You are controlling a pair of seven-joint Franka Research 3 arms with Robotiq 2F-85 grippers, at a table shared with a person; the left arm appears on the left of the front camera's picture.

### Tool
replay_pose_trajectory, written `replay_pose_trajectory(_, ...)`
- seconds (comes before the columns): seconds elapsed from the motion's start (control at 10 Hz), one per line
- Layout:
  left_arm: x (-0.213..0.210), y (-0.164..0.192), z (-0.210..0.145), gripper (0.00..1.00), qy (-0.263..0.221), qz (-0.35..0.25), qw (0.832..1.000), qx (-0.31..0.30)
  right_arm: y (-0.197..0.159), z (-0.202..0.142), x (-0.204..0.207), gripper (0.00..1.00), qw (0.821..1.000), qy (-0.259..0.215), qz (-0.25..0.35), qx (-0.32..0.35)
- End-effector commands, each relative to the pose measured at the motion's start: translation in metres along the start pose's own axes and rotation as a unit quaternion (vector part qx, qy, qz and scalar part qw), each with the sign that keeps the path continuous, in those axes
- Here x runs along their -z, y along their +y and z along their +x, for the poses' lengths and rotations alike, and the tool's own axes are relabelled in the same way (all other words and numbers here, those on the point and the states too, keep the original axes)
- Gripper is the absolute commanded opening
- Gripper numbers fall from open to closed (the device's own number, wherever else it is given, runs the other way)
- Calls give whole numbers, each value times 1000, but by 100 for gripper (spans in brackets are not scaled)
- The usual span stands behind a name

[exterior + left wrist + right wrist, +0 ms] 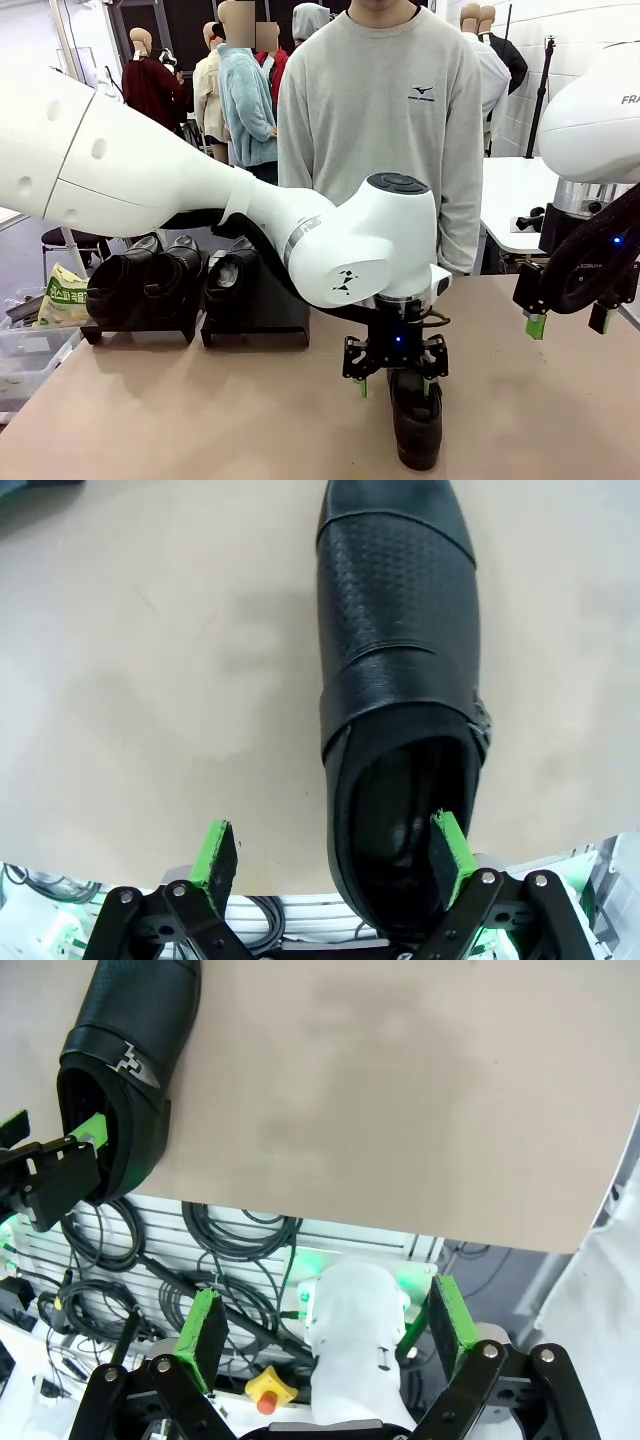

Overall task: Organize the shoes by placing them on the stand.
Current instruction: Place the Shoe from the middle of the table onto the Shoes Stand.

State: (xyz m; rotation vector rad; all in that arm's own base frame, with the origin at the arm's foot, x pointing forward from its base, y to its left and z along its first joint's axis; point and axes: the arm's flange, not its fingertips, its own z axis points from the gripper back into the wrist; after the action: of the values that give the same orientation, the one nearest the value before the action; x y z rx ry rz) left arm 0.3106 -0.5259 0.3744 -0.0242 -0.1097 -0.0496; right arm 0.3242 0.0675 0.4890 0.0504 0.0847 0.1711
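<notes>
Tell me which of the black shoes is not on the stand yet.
The black shoe alone on the table near its front edge, directly under the left tool. The other three shoes sit on the two black stands at the far left.

Note the beige table (pixel 200 420) running from the near edge to the far edge, where a person stands. You see two black stands side by side at its far left: the left stand (pixel 135 325) by the left edge carries two black shoes (pixel 145 275), and the right stand (pixel 255 315) carries one shoe (pixel 232 272). A fourth black shoe (pixel 417 425) rests directly on the tabletop close to the near edge, right of the middle, well apart from the stands, its sole down. The surface around it is bare.
</notes>
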Motion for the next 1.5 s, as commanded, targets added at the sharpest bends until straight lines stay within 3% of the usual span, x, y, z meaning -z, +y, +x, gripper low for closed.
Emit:
replay_pose_trajectory(0.0,10,6,-3,100,17,-17,999,-22,0,-1,-3,100,1000,3,-4,1)
replay_pose_trajectory(0.3,16,19,-1,100,28,-34,999,-29,0,-1,-3,100,1000,3,-4,1)
replay_pose_trajectory(0.4,16,23,1,87,36,-36,999,-11,0,-1,-3,100,1000,3,-4,1)
replay_pose_trajectory(0.8,19,30,10,11,67,-42,997,-22,0,-1,-3,100,1000,3,-4,1)
replay_pose_trajectory(0.9,19,29,11,0,68,-44,997,-15,0,-1,-3,100,1000,3,-4,1)
replay_pose_trajectory(1.4,32,23,16,0,93,-58,994,6,0,-1,-3,100,1000,3,-4,1)
